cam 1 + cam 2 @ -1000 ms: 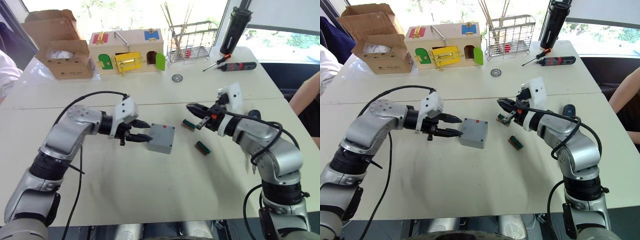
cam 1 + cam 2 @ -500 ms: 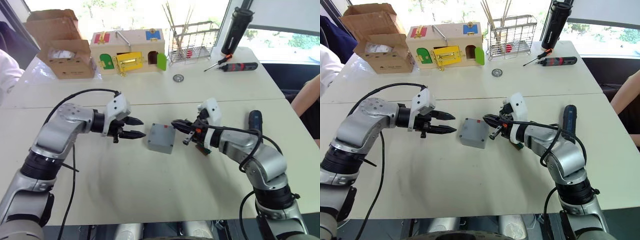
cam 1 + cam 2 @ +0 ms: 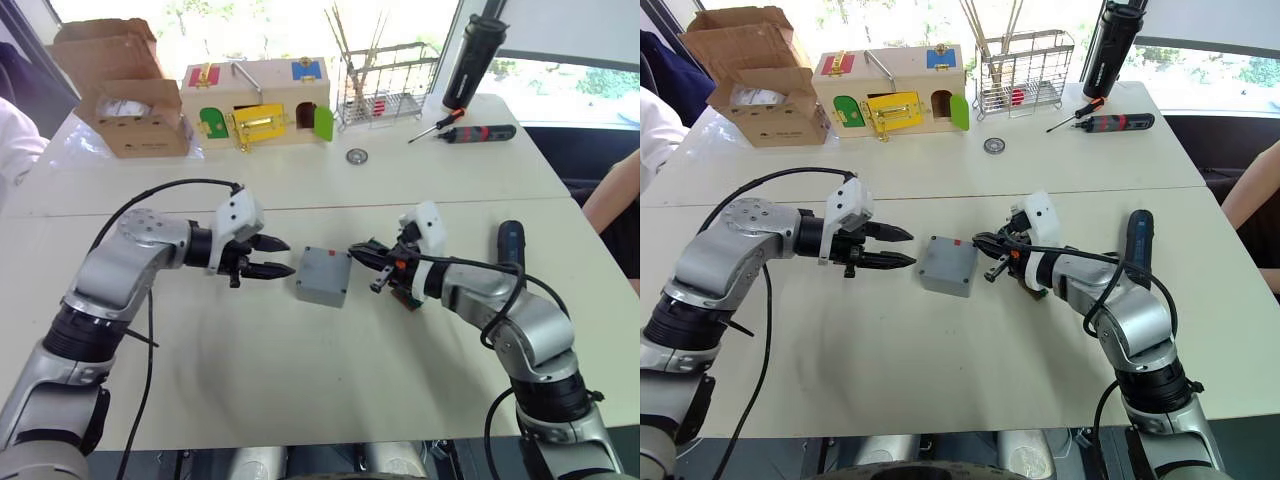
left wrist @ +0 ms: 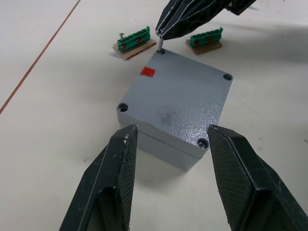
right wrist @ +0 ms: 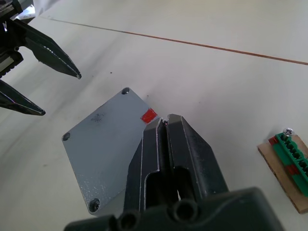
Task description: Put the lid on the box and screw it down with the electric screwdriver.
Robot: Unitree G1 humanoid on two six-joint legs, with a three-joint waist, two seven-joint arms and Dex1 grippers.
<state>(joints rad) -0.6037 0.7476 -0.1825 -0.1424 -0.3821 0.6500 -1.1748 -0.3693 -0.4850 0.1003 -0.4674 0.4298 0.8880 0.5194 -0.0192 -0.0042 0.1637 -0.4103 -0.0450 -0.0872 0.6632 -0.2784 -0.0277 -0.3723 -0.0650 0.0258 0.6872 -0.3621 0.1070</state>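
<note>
The grey box (image 3: 322,284) sits mid-table with the lid (image 4: 178,101) lying flat on it, a red mark near one corner. My left gripper (image 3: 290,257) hovers just left of the box, open, its fingers (image 4: 120,163) apart from the box wall. My right gripper (image 3: 355,250) is shut on a small metal screw (image 4: 161,44), held upright over the lid's corner beside the red mark. The dark blue electric screwdriver (image 3: 511,243) lies on the table behind my right forearm.
Two green terminal blocks (image 4: 134,41) (image 4: 207,38) lie just right of the box. At the back stand a cardboard carton (image 3: 120,90), a wooden latch box (image 3: 255,100), a wire rack (image 3: 385,90), a black bottle (image 3: 472,60) and a black-and-red tool (image 3: 475,132). A person's arm (image 3: 615,190) is at the right edge.
My left gripper drew back leftward from the box's edge and stays open. My right gripper swung in from near the terminal blocks to the box's corner.
</note>
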